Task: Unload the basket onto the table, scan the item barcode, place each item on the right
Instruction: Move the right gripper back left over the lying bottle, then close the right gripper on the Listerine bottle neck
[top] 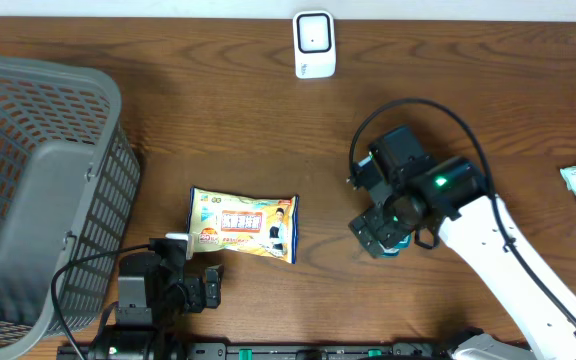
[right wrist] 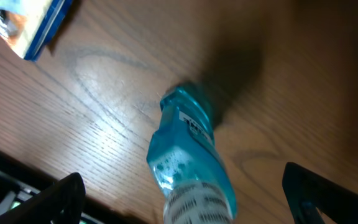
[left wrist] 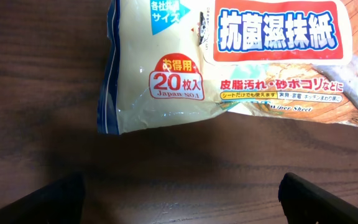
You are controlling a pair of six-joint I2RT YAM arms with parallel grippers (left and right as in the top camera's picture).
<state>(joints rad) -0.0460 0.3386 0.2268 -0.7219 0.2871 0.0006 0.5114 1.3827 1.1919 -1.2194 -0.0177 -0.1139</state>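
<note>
We see the blue bottle (right wrist: 188,149) standing on the table (top: 218,120) to the right of the wipes packet (top: 244,225), between the wide-spread fingers of the right end effector (top: 386,236), untouched. The left end effector (left wrist: 179,193), just beside the packet's near edge, gapes wide too, holding nothing.

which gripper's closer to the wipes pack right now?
Left. The left gripper sits open just short of the wipes pack's near left corner. The right gripper is off to the pack's right, open over a blue bottle.
</note>
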